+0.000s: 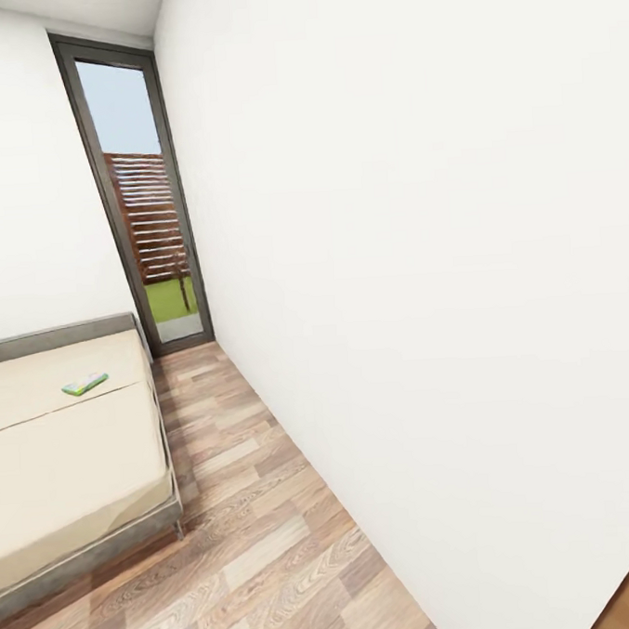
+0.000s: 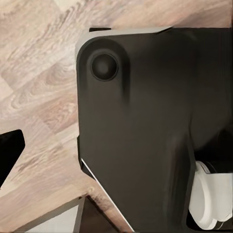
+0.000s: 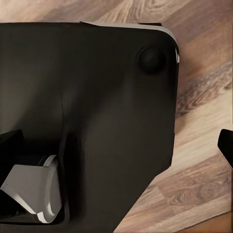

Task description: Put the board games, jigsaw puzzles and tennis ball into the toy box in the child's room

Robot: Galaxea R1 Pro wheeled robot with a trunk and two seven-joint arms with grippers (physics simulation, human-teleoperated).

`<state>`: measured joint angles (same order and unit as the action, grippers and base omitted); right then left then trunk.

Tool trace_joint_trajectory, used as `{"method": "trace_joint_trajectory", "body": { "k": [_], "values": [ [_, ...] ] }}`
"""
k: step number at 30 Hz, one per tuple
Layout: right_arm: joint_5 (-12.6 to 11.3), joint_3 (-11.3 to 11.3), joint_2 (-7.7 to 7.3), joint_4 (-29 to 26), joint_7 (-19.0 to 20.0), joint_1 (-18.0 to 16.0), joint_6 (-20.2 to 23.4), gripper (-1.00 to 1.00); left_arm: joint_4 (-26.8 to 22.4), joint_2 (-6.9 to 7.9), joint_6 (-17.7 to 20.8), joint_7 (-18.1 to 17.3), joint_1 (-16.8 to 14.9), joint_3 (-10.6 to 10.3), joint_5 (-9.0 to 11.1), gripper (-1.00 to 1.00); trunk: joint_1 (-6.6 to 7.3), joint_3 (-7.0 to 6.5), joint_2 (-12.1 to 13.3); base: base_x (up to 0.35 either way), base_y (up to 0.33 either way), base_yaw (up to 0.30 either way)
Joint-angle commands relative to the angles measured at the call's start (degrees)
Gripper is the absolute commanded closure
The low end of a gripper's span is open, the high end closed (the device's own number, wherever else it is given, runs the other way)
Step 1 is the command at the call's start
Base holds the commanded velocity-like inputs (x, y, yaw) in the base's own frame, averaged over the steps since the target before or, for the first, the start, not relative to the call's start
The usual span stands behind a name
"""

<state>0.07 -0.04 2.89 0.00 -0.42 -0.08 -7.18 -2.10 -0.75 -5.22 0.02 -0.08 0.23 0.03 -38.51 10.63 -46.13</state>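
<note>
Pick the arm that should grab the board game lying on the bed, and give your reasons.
Left, probably. The bed and board game lie on the head view's left, the left arm's side; a white wall takes the right. Neither arm is raised yet.

- A big plain white wall (image 1: 424,280) runs along the right side.
- A tall narrow glass door with a dark grey frame (image 1: 139,190) stands at the far end.
- Through the glass you can see a brown slatted wooden fence (image 1: 145,213), some green grass (image 1: 169,298) and pale blue sky (image 1: 120,103).
- Another white wall (image 1: 28,202) is on the left of the door.
</note>
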Motion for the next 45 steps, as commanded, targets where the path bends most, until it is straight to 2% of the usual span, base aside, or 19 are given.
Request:
{"method": "trace_joint_trajectory", "body": {
  "k": [1,4,7,16,23,28,35,39,45],
  "values": [
    [0.01,-0.02,0.01,0.00,-0.07,-0.01,-0.21,-1.00,-0.02,-0.02,-1.75,0.00,-0.01,-0.10,-0.06,-1.00,-0.01,0.09,-0.05,0.000,0.000,0.257],
    [0.01,-0.04,0.01,0.00,-0.10,-0.01,-0.26,-1.00,-0.01,-0.04,-4.41,-0.01,-0.01,-0.30,-0.15,-1.00,-0.01,0.17,-0.05,0.000,0.000,0.258],
    [-0.17,-0.09,0.01,0.00,-0.10,-0.01,-0.28,-1.00,-0.01,-0.08,-5.32,-0.02,-0.01,-0.32,-0.19,-1.00,-0.01,0.25,-0.05,0.000,0.000,0.259],
    [-0.57,-0.38,0.28,-0.39,-0.11,-0.01,-0.14,-1.00,-0.01,-0.03,-5.50,-0.05,-0.04,-0.01,-0.18,-1.00,-0.01,0.52,-0.05,0.000,0.000,0.259],
    [-0.51,-0.35,1.17,-4.94,-0.75,-0.01,0.52,-1.00,-0.07,0.07,-5.89,-0.09,-0.30,-0.02,-0.25,-1.00,-0.01,0.73,-0.05,0.000,0.000,0.259],
    [-0.10,-0.28,1.94,-8.16,-2.50,-0.01,0.84,-1.00,-0.77,0.93,-6.00,-0.04,-0.74,-0.03,-0.25,-1.00,-0.01,0.90,-0.05,0.000,0.000,0.263],
    [0.24,-0.09,2.74,-9.84,-3.87,-0.35,0.65,-1.00,-7.12,3.92,-5.87,-0.02,-1.19,0.44,0.28,-1.00,-0.01,1.22,-0.05,0.000,0.000,0.265],
    [0.27,-0.06,2.80,-10.20,-4.01,-0.55,0.45,-1.00,-9.58,4.66,-6.03,-0.02,-1.22,0.53,0.38,-1.00,-0.01,1.42,-0.05,0.000,0.000,0.265],
    [0.33,0.07,2.77,-10.28,-4.06,-0.61,0.01,-1.00,-11.31,4.99,-6.35,-0.02,-1.23,0.56,0.40,-1.00,-0.01,1.73,-0.05,0.000,0.000,0.263]
  ]
}}
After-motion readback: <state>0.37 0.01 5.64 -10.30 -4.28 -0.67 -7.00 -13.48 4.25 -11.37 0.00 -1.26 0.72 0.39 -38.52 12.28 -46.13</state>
